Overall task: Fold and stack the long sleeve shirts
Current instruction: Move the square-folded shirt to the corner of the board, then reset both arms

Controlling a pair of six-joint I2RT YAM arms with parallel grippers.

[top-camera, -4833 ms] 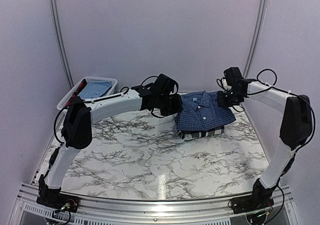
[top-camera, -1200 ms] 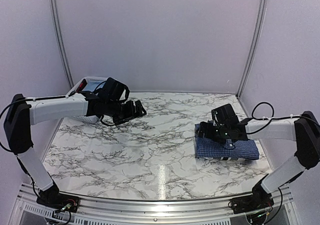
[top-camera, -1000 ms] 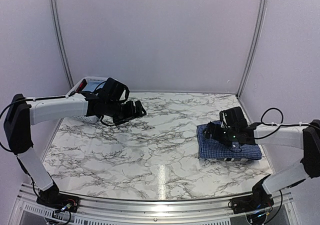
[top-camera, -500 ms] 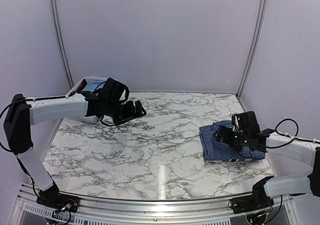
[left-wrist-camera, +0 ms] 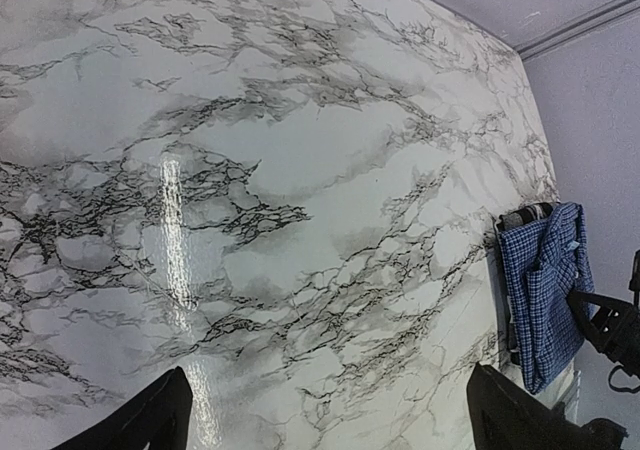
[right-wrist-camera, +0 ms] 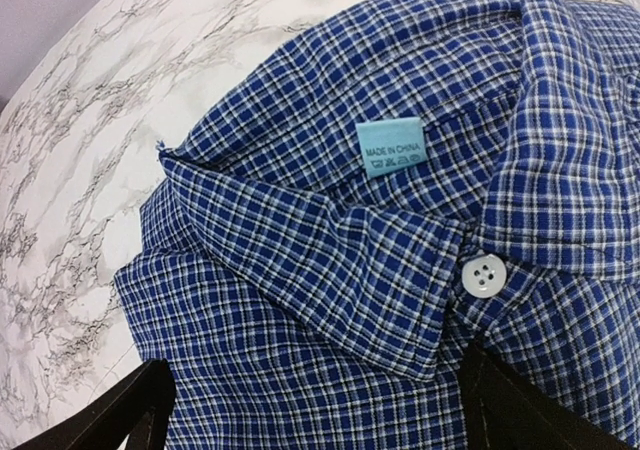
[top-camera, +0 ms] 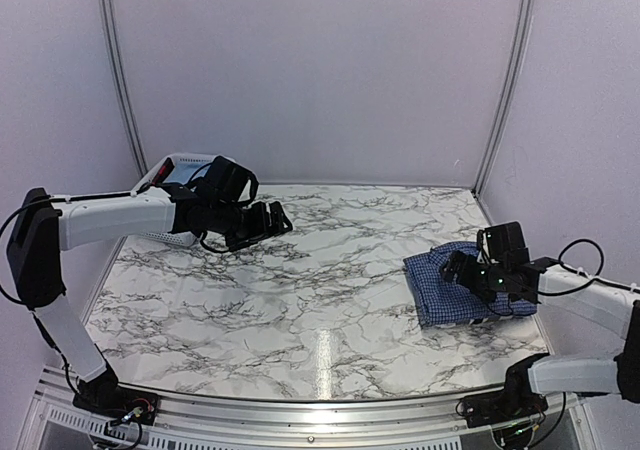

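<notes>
The dark blue checked long sleeve shirt [top-camera: 450, 282] lies folded at the table's right side, collar up. In the right wrist view its collar, white button [right-wrist-camera: 484, 275] and pale blue label [right-wrist-camera: 391, 147] fill the frame. A dark plaid edge [left-wrist-camera: 522, 216] of another folded shirt shows beneath it. My right gripper [top-camera: 470, 273] rests on top of the blue shirt [right-wrist-camera: 330, 270], its fingers spread wide on the cloth and nothing pinched between them. My left gripper [top-camera: 265, 220] hangs open over bare marble at the left rear, far from the shirts [left-wrist-camera: 545, 290].
A white slatted basket [top-camera: 165, 175] with light blue cloth in it stands at the back left corner, just behind my left forearm. The marble table [top-camera: 320, 300] ends in a metal rail at the near edge. The right side wall stands close to the folded shirts.
The right gripper has slid the folded shirts to the right and a little toward the near edge, turning them slightly. The left arm has moved away to the left and opened its gripper.
</notes>
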